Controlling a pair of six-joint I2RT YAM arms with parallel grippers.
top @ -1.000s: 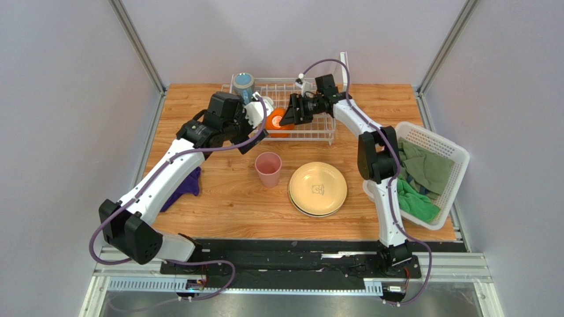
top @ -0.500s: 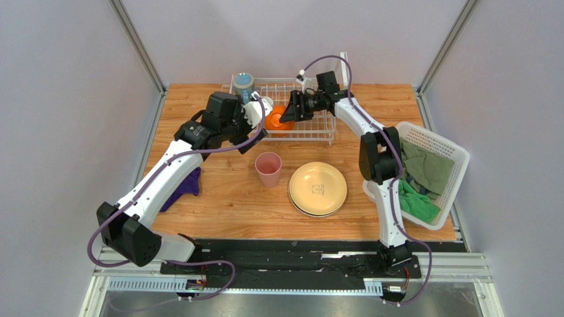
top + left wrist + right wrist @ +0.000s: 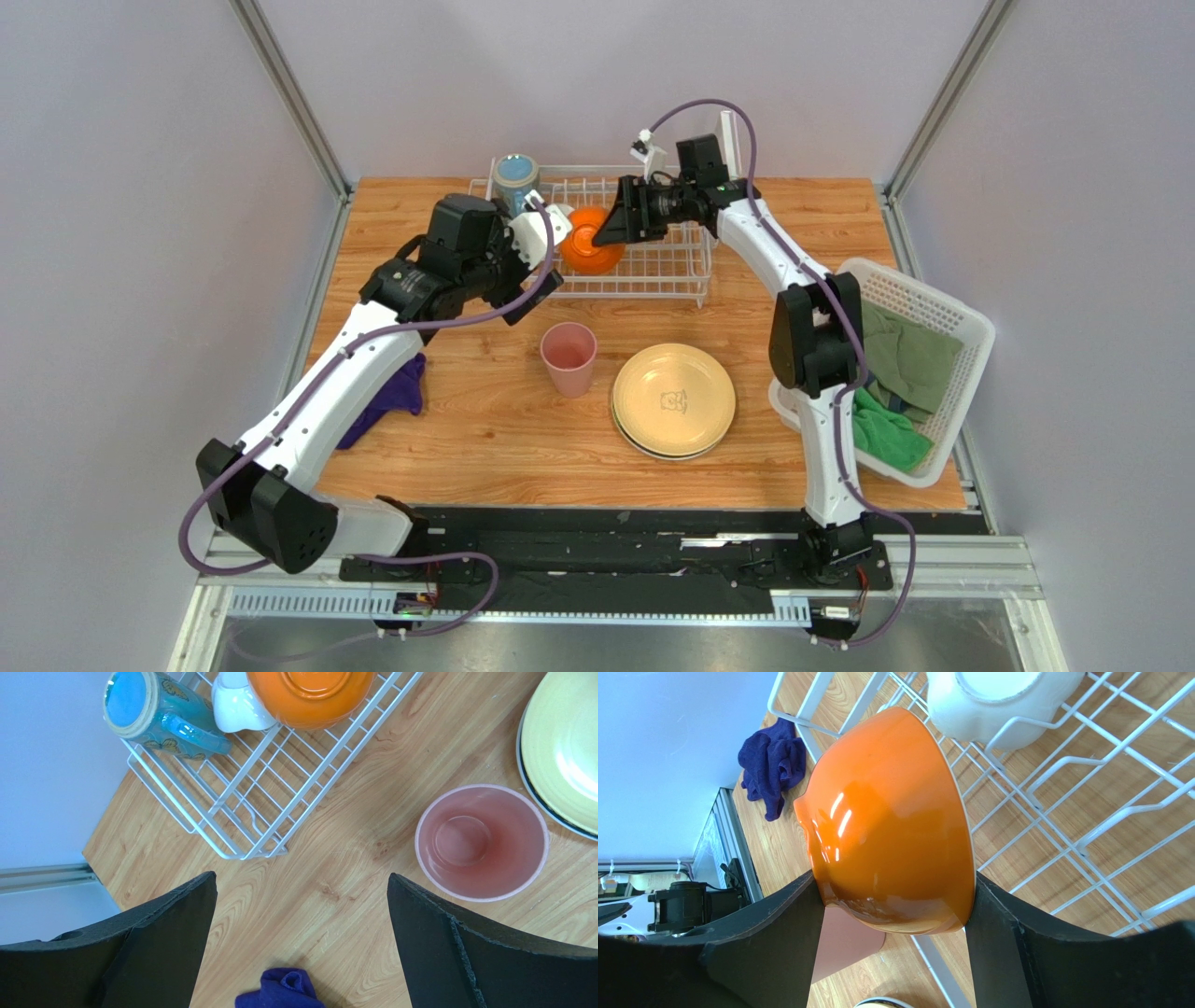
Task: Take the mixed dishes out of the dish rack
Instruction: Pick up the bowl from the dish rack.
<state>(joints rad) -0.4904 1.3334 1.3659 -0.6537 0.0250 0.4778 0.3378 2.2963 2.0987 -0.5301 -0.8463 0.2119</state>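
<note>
Interior of orange bowl is hidden, right tool pinching its sides; left tool hangs spread wide.

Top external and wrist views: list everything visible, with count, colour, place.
dish rack: one, white wire, table's far side.
orange bowl: one, orange, gripped over rack.
small white bowl: one, white, in rack.
blue mug: one, blue, rack's left end.
pink tumbler: one, pink, upright before rack.
plates: two stacked, cream-yellow over dark-rimmed, table centre.
purple cloth: one, table's left.
basket: one, white, right edge, holding green cloths.
left gripper: black jaws open, empty.
right gripper: black jaws clamping orange bowl.
</note>
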